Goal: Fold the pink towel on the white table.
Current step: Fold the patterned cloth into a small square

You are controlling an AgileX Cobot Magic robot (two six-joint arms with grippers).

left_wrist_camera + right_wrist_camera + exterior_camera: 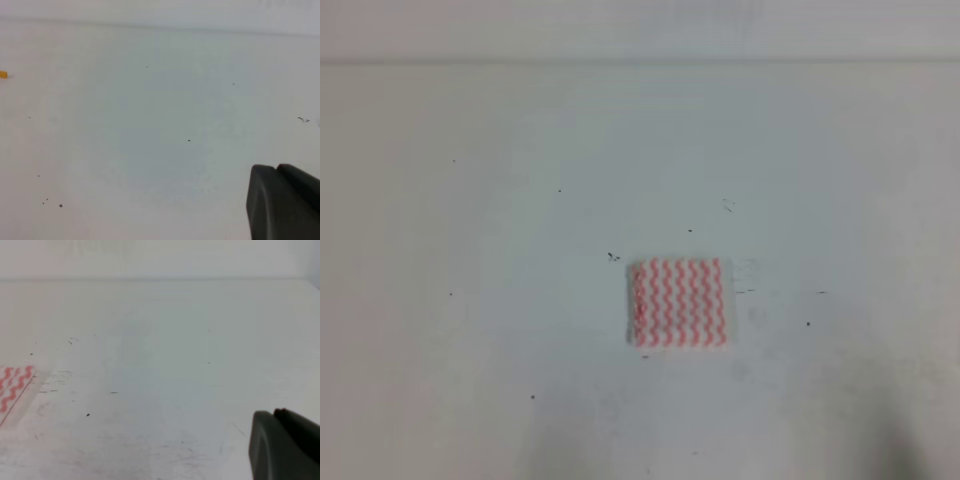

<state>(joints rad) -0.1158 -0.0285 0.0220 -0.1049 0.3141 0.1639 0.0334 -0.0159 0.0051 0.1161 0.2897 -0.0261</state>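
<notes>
1. One towel (679, 303) lies flat on the worktop (470, 300), slightly right of centre in the high view; it shows as a small, squarish patch of pink-and-white wavy stripes.
2. Neither claw appears in the high view.
3. The right wrist view shows the towel's (12, 385) corner at the left edge; the right claw (285, 445) is a dark shape at the lower right, well apart from it.
4. The left wrist view shows only bare worktop (150, 125), the left claw (282, 202) at lower right, and one small orange bit (3, 74) at the left edge; no towel there.
5. How wide either claw stands, I cannot tell; only a dark part of each shows.
</notes>
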